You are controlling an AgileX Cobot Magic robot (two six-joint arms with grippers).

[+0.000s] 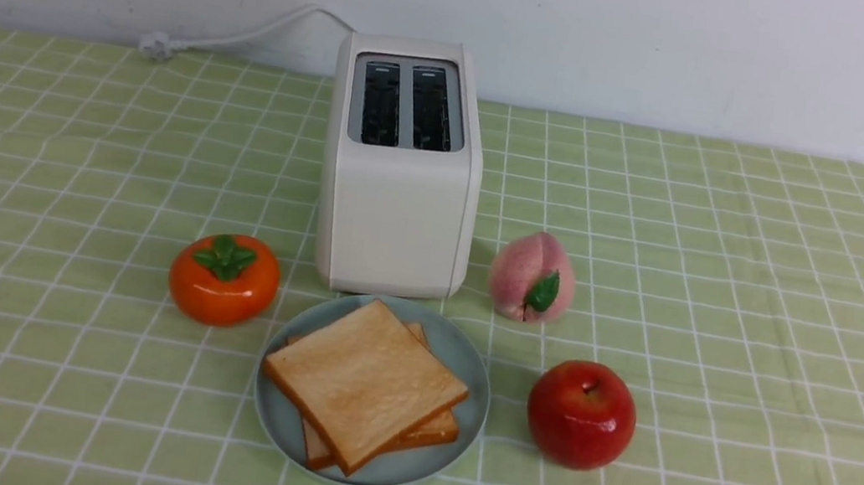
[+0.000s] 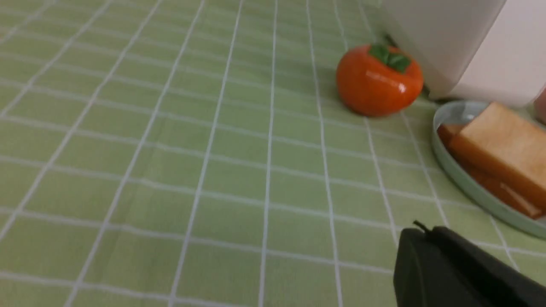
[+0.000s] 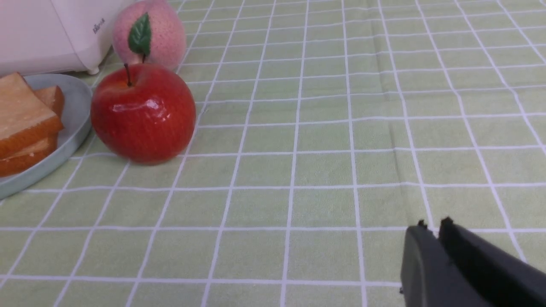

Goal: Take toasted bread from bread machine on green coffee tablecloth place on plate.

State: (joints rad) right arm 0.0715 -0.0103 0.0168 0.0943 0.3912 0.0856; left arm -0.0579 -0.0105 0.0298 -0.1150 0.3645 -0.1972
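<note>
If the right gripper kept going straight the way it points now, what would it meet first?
Probably nothing but cloth. In its wrist view the right gripper, jaws nearly together, points across bare green tablecloth; the red apple and plate sit well off to one side. Depth is unclear, so treat this as likely.

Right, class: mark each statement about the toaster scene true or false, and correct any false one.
1. Both toast slices lie stacked on the plate. True.
2. A slice is in the toaster. False: both slots are empty.
3. The persimmon sits on the robot's left of the plate. True.
4. The red apple rests on the plate. False: it stands on the tablecloth beside it.
5. The peach stands by the toaster. True.
</note>
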